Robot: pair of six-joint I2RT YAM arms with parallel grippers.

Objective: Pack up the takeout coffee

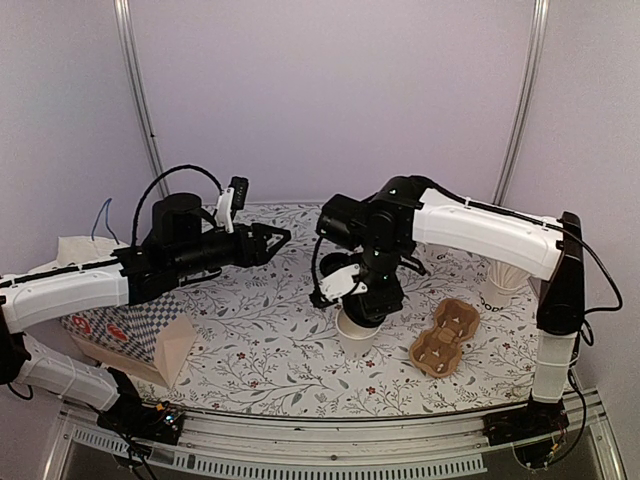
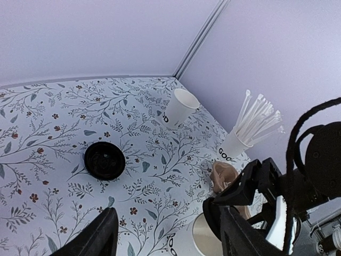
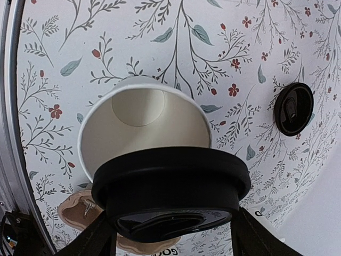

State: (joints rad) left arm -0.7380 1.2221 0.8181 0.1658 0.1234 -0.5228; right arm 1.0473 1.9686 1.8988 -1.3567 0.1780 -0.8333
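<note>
Lid [image 2: 104, 160], loose on table [image 1: 280, 350], apart from coffee cup [image 3: 144, 128]; stick cup [image 2: 234, 145] near carrier [image 1: 445, 338]

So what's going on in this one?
The right arm's jaws grip a black lid over an open white cup, not yet seated on it. The left arm hangs above the table with open jaws, holding nothing. A second lid, another open cup, a cup of sticks and a cardboard carrier sit on the table.
</note>
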